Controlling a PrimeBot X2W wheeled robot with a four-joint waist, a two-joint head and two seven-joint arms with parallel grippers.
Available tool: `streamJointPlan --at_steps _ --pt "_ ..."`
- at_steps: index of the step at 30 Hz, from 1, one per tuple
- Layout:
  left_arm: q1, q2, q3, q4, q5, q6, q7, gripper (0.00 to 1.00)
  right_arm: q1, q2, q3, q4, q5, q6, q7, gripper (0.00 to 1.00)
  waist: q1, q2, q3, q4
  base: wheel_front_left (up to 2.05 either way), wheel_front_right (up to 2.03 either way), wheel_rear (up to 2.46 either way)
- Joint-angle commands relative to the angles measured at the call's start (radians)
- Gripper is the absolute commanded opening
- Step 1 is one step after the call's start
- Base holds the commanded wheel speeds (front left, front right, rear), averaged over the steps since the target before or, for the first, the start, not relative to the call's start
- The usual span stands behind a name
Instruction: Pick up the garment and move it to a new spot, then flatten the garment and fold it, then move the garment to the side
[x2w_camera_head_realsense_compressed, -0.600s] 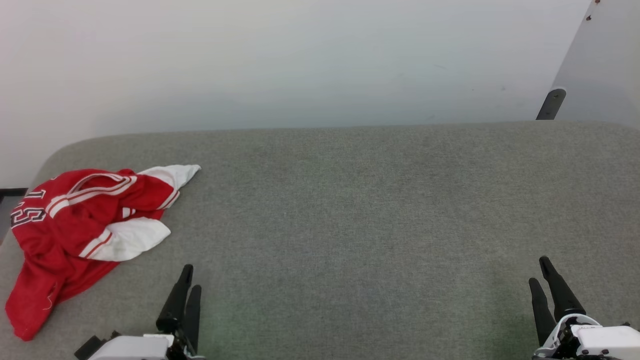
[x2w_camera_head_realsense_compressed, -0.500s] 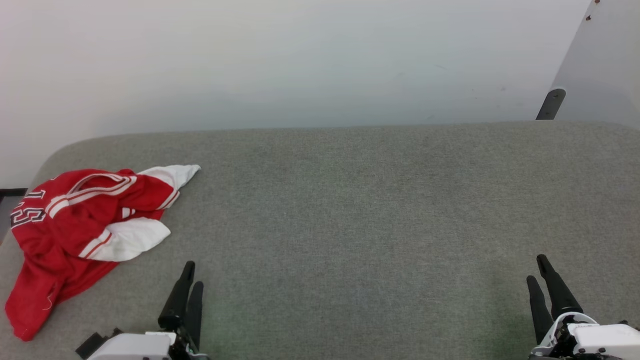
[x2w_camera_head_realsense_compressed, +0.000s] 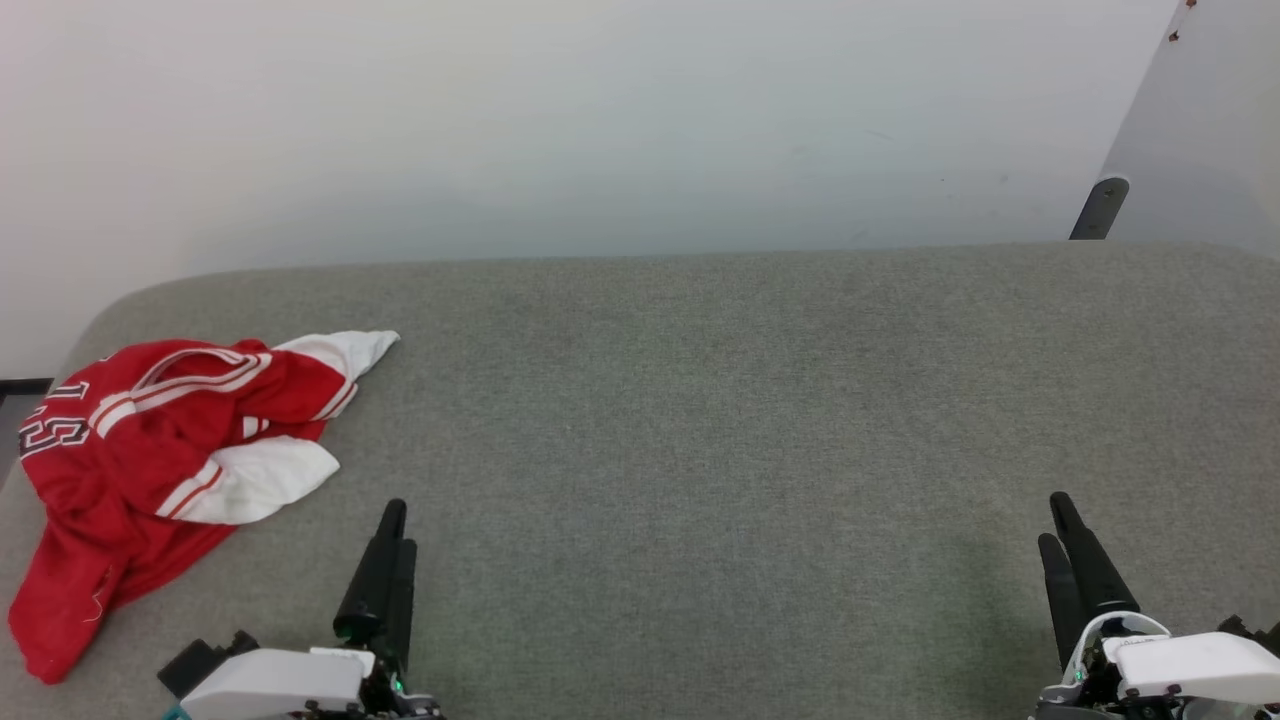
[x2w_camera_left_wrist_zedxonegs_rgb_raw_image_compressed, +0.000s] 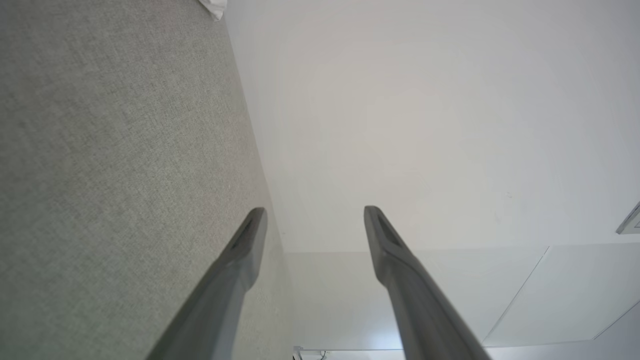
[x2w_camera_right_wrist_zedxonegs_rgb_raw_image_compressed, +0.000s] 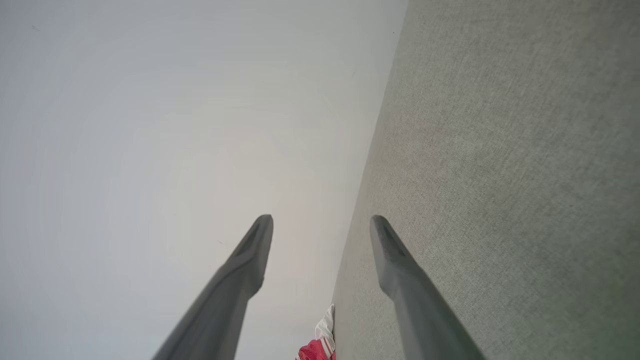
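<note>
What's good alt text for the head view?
A crumpled red jersey with white sleeves lies at the left end of a grey fabric surface. The left gripper and right gripper rise from the bottom edge, fingers empty, touching nothing.

A bare lab-like room: grey cloth-covered table (x2w_camera_head_realsense_compressed: 700, 400) against a plain white wall (x2w_camera_head_realsense_compressed: 600, 120).

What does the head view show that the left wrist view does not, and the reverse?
Head view: the whole crumpled red garment at the table's left end, and the right gripper. Left wrist view: the open gap between the left gripper's fingers, and panel seams on the wall. Both: grey table, white wall, left gripper, a white corner of the garment.
</note>
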Motion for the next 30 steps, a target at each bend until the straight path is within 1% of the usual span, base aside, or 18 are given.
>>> streamJointPlan --at_steps 1,7,13,22,30 --pt "-0.008 0.011 -0.008 -0.023 0.014 0.003 -0.007 1.0 -0.025 -0.011 0.011 -0.02 -0.021 0.0 -0.008 1.0 0.0 0.0 0.0 0.0 0.0 0.0 0.0" --pt "-0.005 0.026 -0.037 -0.042 0.073 0.009 -0.038 1.0 -0.029 -0.025 0.039 -0.024 -0.094 0.0 -0.038 1.0 0.0 0.0 -0.001 -0.001 0.0 0.0 0.0" --pt "-0.003 0.044 -0.062 -0.053 0.159 0.025 -0.071 1.0 -0.037 -0.038 0.063 -0.022 -0.182 0.0 -0.063 1.0 0.0 0.0 -0.002 -0.002 0.0 0.0 0.0" --pt "-0.001 0.072 -0.097 -0.05 0.318 0.058 -0.109 1.0 -0.044 -0.049 0.084 -0.016 -0.336 0.0 -0.096 1.0 0.0 0.0 -0.005 -0.004 0.0 0.0 0.0" --pt "-0.004 0.1 -0.127 -0.041 0.5 0.101 -0.137 1.0 -0.047 -0.054 0.083 -0.003 -0.51 0.001 -0.118 1.0 0.0 0.0 -0.007 -0.005 0.0 0.0 0.0"
